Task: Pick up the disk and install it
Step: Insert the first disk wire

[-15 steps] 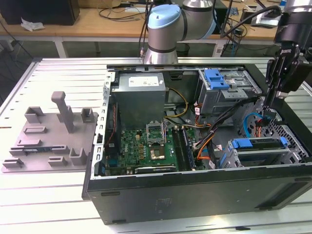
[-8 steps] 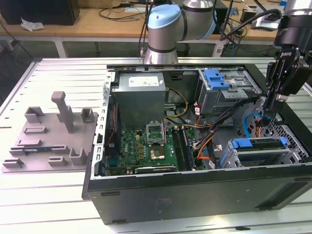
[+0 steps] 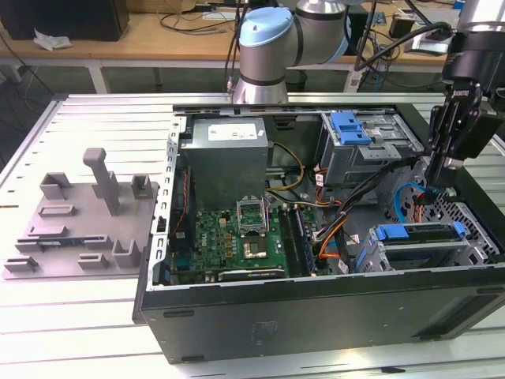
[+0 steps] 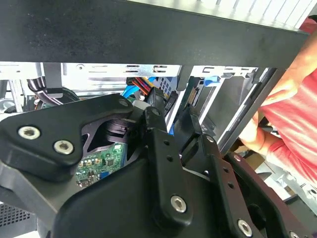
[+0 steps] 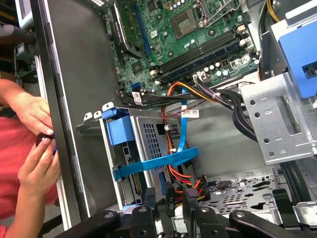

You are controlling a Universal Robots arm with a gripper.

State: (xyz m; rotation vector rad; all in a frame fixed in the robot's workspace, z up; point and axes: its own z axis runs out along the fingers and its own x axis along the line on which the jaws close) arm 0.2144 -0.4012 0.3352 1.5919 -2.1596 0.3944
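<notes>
A slatted metal desk point(image 3: 95, 118), with a cable-strewn wooden worktop point(image 3: 158, 31) behind it, carries one open computer case point(image 3: 316, 316) lying on its side and one grey fixture plate point(image 3: 79, 221). One robot arm point(image 3: 268, 47) reaches over the case. The disk point(image 3: 418, 232), blue-framed, sits in the drive cage at the exterior view's right, by the case's near wall. The hand point(image 3: 439, 183) hangs close by inside the case — its fingers point(image 5: 148, 218) partly closed. A person's two hands point(image 5: 30, 113) are close together outside the case wall.
</notes>
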